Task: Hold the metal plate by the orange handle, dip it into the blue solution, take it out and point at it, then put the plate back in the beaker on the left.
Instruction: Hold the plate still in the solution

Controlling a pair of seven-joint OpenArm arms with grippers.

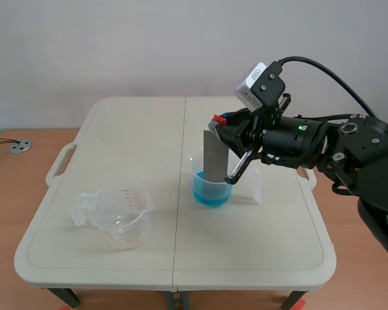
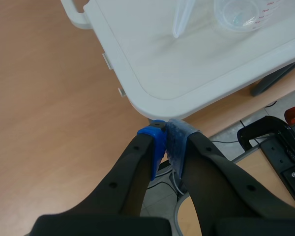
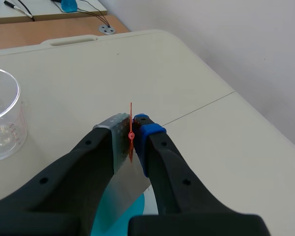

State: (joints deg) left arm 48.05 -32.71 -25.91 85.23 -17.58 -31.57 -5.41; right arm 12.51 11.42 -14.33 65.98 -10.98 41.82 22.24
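The right jaws pinch the plate by its orange handle. The plate's lower end stands in the blue solution, so the dip looks underway. Lifting out, pointing and the return to the empty beaker on the left remain. The scene view shows the dip, and the right wrist view shows the pinch. Only the left wrist view shows the left jaws, pressed together off the desk corner.

Scene camera overlooks the table; wrist cameras view it closer.
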